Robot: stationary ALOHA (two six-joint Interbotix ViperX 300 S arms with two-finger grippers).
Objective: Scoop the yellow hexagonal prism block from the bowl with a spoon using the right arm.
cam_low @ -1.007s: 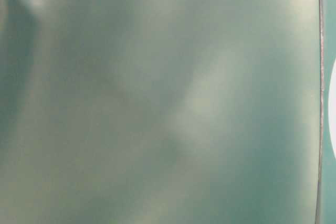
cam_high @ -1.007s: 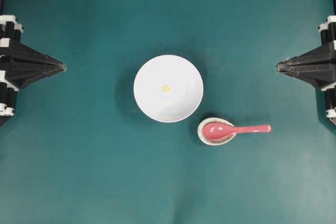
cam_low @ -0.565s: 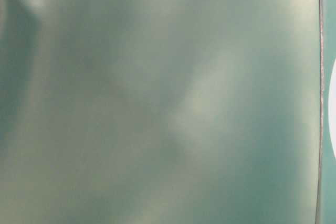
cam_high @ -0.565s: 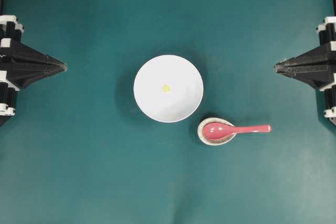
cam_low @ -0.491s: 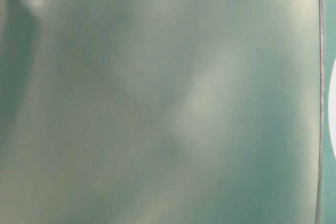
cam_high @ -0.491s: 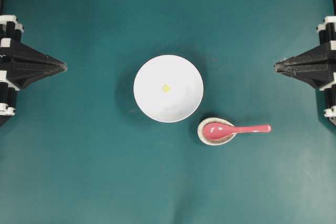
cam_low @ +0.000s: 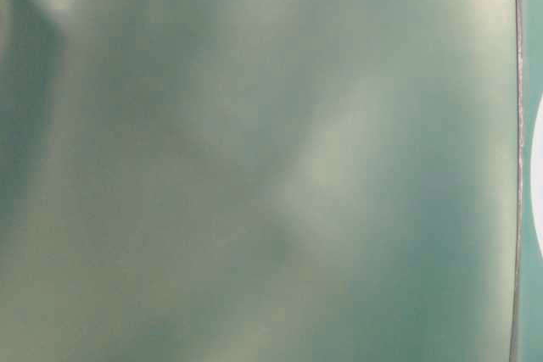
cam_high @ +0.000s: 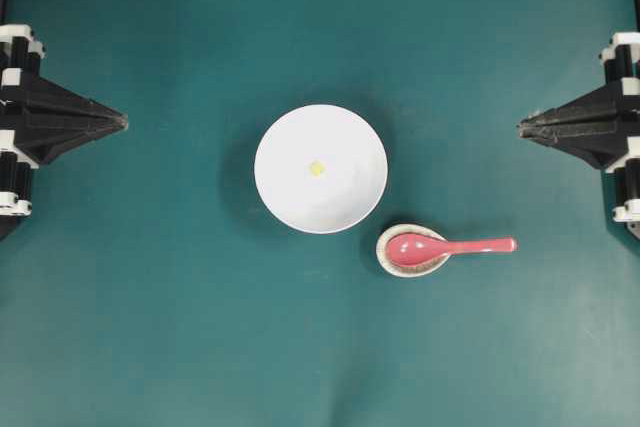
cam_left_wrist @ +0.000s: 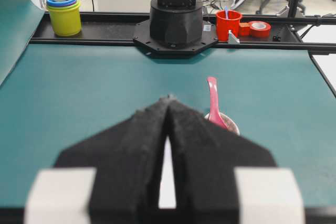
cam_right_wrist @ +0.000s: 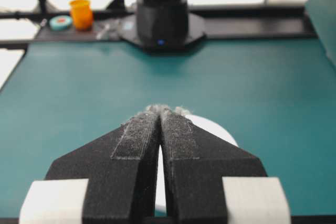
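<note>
Overhead arrangement. A white bowl (cam_high: pixel 320 169) stood near the middle of the teal table (cam_high: pixel 180 327). The yellow hexagonal prism block (cam_high: pixel 316 168) lay on the floor of the bowl, close to its centre and clear of the wall.

Just to the right of the bowl and nearer the front edge sat a small speckled spoon rest (cam_high: pixel 411 250), close beside the bowl's rim. The pink-red spoon (cam_high: pixel 450 246) lay with its scoop in the rest and its handle running level to the right, out over the table.

The left pincer (cam_high: pixel 123 124) waited at the left edge, its tips drawn together to a point and aimed toward the bowl, well apart from it. The right pincer (cam_high: pixel 521 129) mirrored it at the right edge, fingers likewise pressed together and holding nothing, well apart from both spoon and bowl.

Left wrist view. The meeting fingers (cam_left_wrist: pixel 142 129) filled the foreground; beyond them the spoon (cam_left_wrist: pixel 212 103) and the rim of the rest (cam_left_wrist: pixel 231 124) showed, with the opposite arm's base (cam_left_wrist: pixel 176 19) at the far side.

Right wrist view. The closed fingers (cam_right_wrist: pixel 134 140) covered most of the bowl (cam_right_wrist: pixel 215 129).

The table-level view was an unreadable teal blur, with a white sliver at its right edge.
</note>
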